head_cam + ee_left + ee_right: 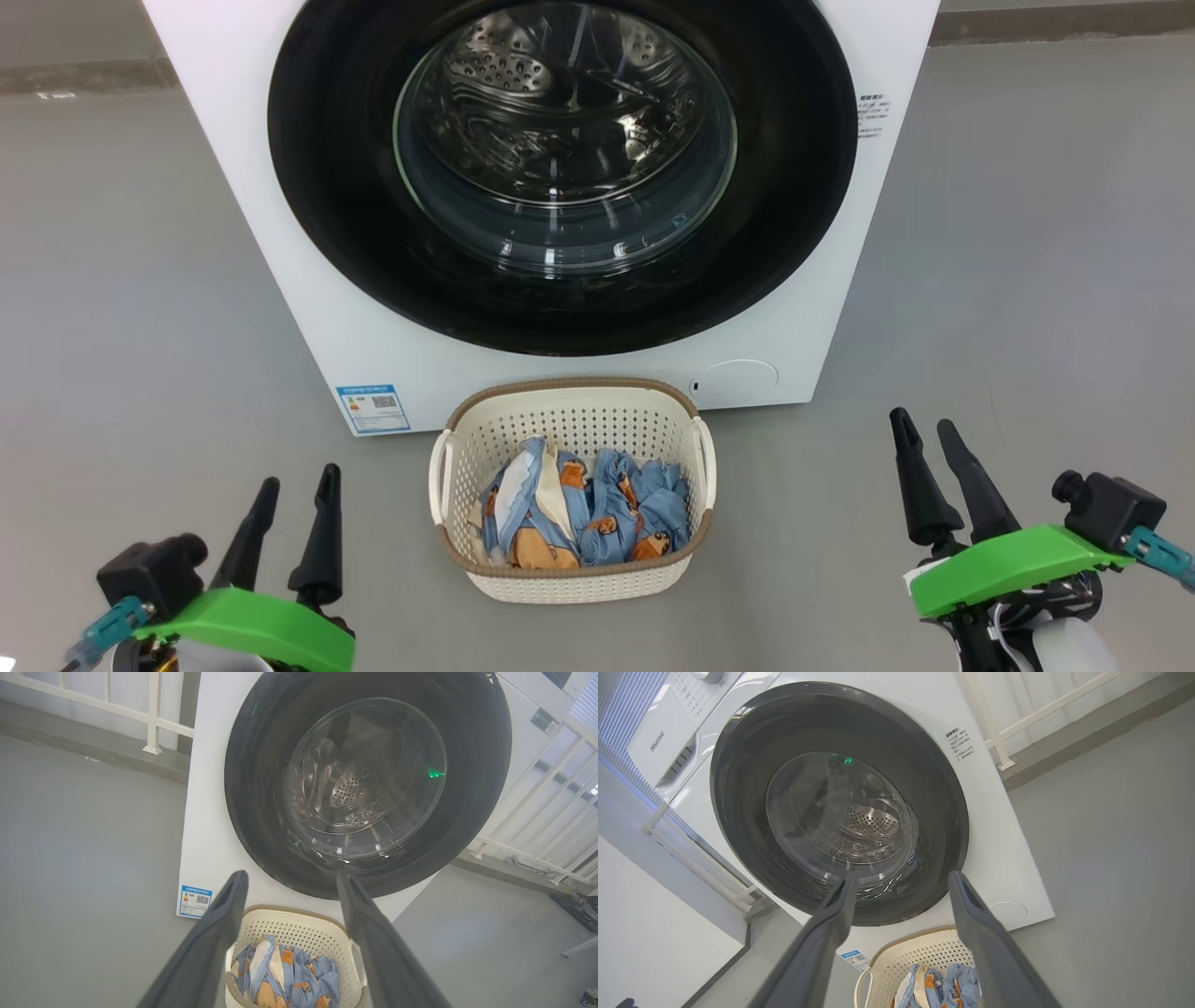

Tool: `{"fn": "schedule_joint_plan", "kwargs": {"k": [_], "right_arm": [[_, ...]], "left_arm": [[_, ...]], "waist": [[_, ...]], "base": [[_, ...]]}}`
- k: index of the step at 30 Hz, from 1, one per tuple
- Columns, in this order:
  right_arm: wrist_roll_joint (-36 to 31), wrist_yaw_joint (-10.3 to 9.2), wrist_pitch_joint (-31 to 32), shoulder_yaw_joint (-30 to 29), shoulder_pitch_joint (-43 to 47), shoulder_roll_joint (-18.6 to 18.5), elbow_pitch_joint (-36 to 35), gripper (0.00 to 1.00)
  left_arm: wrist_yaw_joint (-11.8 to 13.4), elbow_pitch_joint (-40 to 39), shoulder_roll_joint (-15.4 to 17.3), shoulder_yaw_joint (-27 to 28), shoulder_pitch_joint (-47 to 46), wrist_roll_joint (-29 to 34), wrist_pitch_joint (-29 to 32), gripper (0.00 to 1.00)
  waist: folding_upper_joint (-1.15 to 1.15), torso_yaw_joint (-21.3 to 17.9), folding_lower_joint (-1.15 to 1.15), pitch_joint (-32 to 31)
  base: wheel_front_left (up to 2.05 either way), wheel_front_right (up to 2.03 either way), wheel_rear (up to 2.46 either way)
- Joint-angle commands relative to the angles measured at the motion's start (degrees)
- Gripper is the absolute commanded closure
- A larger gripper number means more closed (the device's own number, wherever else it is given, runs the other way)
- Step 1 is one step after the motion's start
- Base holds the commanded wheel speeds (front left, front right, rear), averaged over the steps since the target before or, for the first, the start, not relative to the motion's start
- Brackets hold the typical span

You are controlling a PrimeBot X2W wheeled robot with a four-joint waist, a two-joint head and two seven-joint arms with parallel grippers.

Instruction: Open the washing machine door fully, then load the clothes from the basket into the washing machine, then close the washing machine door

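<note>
Grey floor (121, 280) open around both claws, left gripper (300, 476) and right gripper (921, 419) spread wide and holding nothing, basket (569, 384) between them, well apart from each, clothes (588, 518) heaped inside, far rim near washing machine (280, 308), washing machine door (327, 187) shut flush.

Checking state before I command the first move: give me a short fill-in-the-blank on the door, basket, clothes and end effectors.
1. The washing machine door is fully ____.
2. The cream basket stands on the floor in ____ of the washing machine.
3. The light blue clothes lie ____ the basket.
4. The left end effector and the right end effector are both ____ and hold nothing.

Missing words: closed; front; inside; open.
</note>
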Motion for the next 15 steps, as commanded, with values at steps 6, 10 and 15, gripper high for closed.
{"fn": "schedule_joint_plan", "kwargs": {"k": [6,10,15], "right_arm": [[-6.1,0.08,-0.9,1.0,-2.9,-0.1,-1.0,0.00],[-8.2,0.08,-1.3,1.1,-3.0,0.1,-0.9,0.00],[-12.3,0.08,-2.3,1.2,-3.2,0.3,-0.7,0.00]], "left_arm": [[0.1,-0.9,0.6,2.6,-3.4,7.0,-1.8,0.00],[0.1,-0.7,0.6,3.0,-3.4,9.6,-2.3,0.00],[0.3,-1.0,0.6,4.0,-3.4,14.9,-3.3,0.00]], "waist": [[0.00,-0.2,0.00,0.2],[0.00,-0.5,0.00,0.2],[0.00,-1.3,0.00,0.2]], "base": [[0.00,0.00,0.00],[0.00,0.00,0.00],[0.00,0.00,0.00]]}}
